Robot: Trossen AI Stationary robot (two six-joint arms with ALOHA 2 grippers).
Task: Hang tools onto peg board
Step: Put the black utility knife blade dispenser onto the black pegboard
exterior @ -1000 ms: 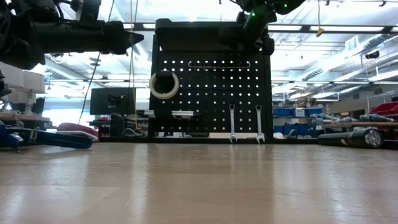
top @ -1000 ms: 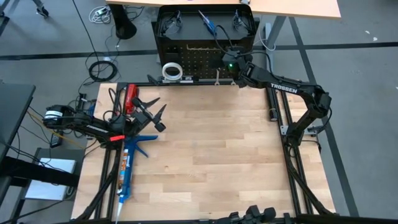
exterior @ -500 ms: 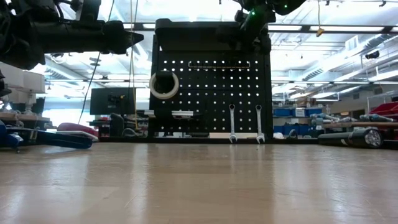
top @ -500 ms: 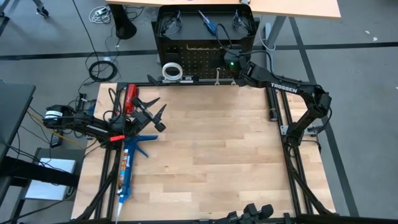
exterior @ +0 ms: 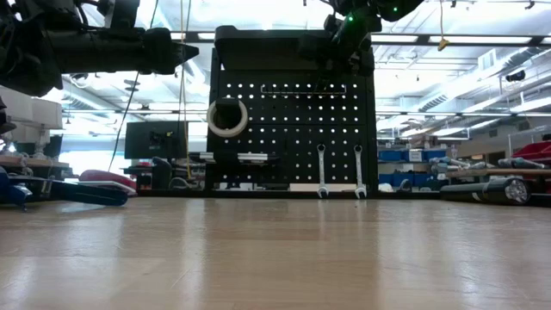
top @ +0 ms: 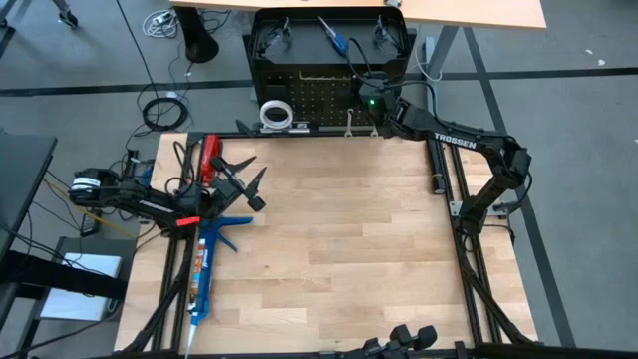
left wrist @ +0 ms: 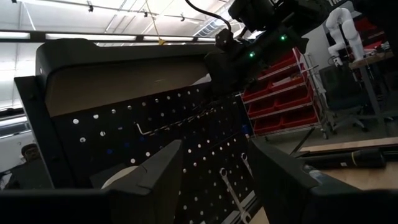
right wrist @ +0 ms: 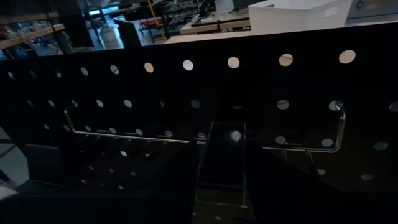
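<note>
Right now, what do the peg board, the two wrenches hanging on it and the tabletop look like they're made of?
Peg board: likely black painted metal, a thin rigid panel with regular punched holes. Wrenches: bare steel, by their bright silver shine. Tabletop: pale wood, visible planks and grain, probably sealed given its soft sheen.

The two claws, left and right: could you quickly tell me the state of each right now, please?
Left claw: open, holding nothing, raised over the table's left side.
Right claw: at the peg board, near its wire rack; cannot tell.

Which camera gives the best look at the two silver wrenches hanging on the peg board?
The low view: both wrenches hang full-length on the peg board. The high view foreshortens them from above, the left wrist view partly shows them, the right wrist view not at all.
</note>
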